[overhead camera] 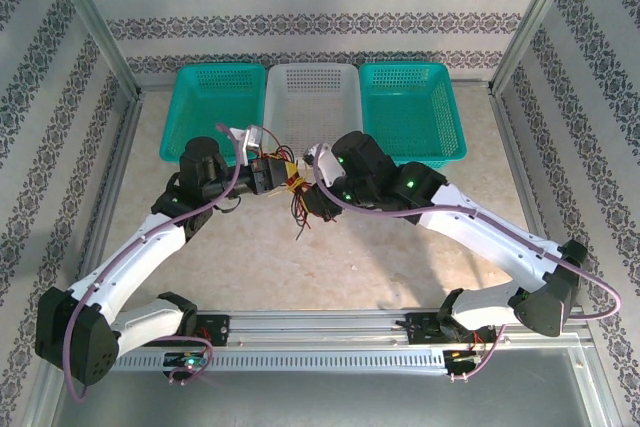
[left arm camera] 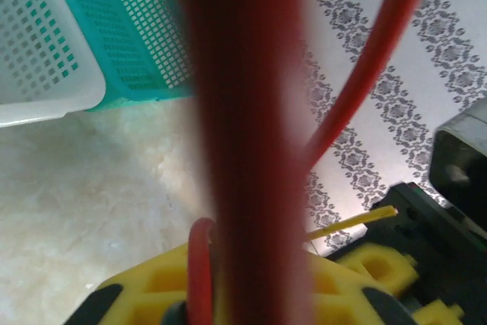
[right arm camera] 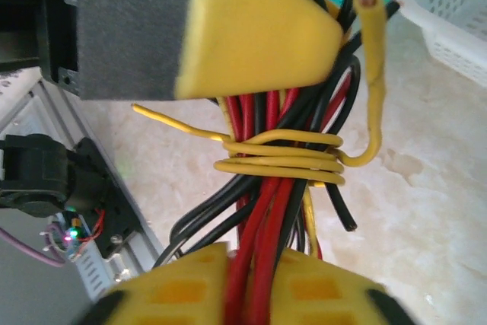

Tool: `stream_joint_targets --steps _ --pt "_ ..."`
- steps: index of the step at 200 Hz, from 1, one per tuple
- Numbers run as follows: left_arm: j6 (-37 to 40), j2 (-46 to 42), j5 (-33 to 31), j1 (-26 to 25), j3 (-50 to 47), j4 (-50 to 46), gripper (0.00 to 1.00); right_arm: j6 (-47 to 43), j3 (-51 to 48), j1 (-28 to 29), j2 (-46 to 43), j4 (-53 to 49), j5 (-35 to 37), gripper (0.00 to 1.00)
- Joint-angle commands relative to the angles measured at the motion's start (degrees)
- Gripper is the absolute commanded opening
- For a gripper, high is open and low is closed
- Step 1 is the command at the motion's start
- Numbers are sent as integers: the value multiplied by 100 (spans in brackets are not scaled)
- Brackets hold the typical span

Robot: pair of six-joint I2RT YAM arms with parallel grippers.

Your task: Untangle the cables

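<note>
**Cable bundle between both arms, in front of the white basket**

Top view: the cables [overhead camera: 291, 187], a knot of red, yellow and black wires, were strung between the two arms over the tabletop [overhead camera: 350, 262], just in front of the white basket [overhead camera: 312, 107]. A few loose ends trailed from the knot toward the near side. A teal basket [overhead camera: 213, 112] stood to the left of the white one and a second teal basket [overhead camera: 410, 112] to the right. No wire lay in any of the three.

Right wrist view: red and black strands ran straight down into the narrow gap between the right fingers [right arm camera: 183, 288], filling it and touching both sides, so the fingers were closed on the bundle. One yellow wire [right arm camera: 278, 161] was wound several turns around the red and black strands, with its cut end sticking up beside them.

Left wrist view: a blurred red cable [left arm camera: 251, 150] crossed right in front of the lens and covered the gap between the left fingers [left arm camera: 144, 287]. I could not tell whether they were clamped or apart.
</note>
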Motion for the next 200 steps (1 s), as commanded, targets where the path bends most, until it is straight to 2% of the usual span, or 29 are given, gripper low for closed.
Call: stream_joint_targets --steps 1,10,16,26,39,55,80,108,153,172,186,200 --pt "-66 -19 -26 11 -4 459 5 -119 292 6 -374 -202 1117 50" --pt "3 -33 -244 18 20 320 3 25 238 10 -541 -200 1936 70" --pt "71 -34 -449 16 37 169 3 150 245 5 -629 -249 2353 78" --pt "169 -18 -760 24 79 -86 1 116 250 10 -753 -225 2471 80" --pt "241 73 -754 30 104 -148 0 78 272 -6 -827 -132 2267 84" --pt "201 189 -629 27 142 -123 0 234 651 -135 -547 -286 1482 75" --pt "71 322 -380 18 220 -36 0 499 1092 -247 -18 -408 766 63" --pt "49 368 -154 22 306 10 0 761 1324 -494 400 -491 465 52" --pt "-127 406 319 22 324 265 0 827 1471 -666 708 -479 -103 48" --pt "-151 416 421 19 330 296 0 832 1520 -670 840 -600 -42 38" --pt "-141 408 489 17 344 318 0 849 1462 -699 861 -621 -4 27" --pt "-118 386 491 22 358 302 0 870 1400 -735 855 -624 20 22"
